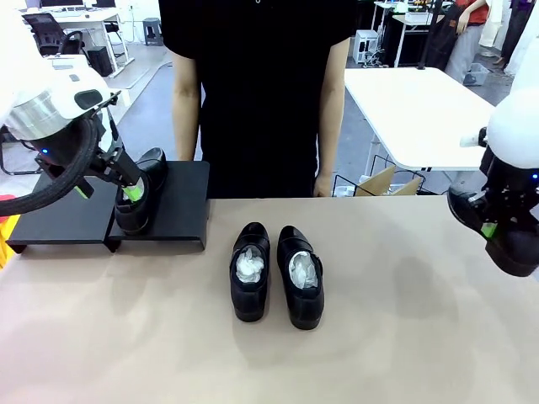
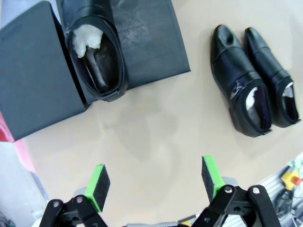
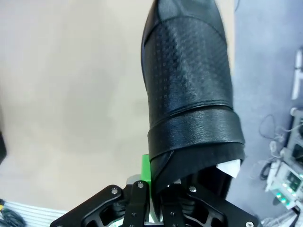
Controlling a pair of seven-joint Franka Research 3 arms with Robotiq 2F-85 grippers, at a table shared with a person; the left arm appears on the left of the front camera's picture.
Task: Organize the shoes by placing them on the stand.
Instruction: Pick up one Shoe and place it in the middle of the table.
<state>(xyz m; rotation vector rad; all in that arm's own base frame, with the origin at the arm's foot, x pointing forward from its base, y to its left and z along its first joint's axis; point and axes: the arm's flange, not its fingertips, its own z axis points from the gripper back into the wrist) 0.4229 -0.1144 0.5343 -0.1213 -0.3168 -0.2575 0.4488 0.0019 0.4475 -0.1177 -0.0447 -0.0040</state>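
Counting the shoes, we find one glossy black leather dress shoe, stuffed with white paper, already lying on the low matte black two-panel stand. It sits at the seam between the panels, heel toward the robot. The left gripper hovers just beside it over the beige tabletop, green pads apart with nothing between them, so we judge this shoe released.

The right gripper is clamped on the heel end of a second black shoe with a perforated upper. It holds that shoe in the air near the table's right edge, well apart from the stand.

Mid-table, the left shoe of the pair and the right shoe of the pair sit side by side, both black and paper-stuffed. By our reckoning about a quarter is done and three shoes remain.

We cannot tell whether the placed shoe's heel overhangs the stand's front edge, since the left gripper covers part of it. The held shoe hides the right fingertips, and the front picture's edge cuts that shoe off.
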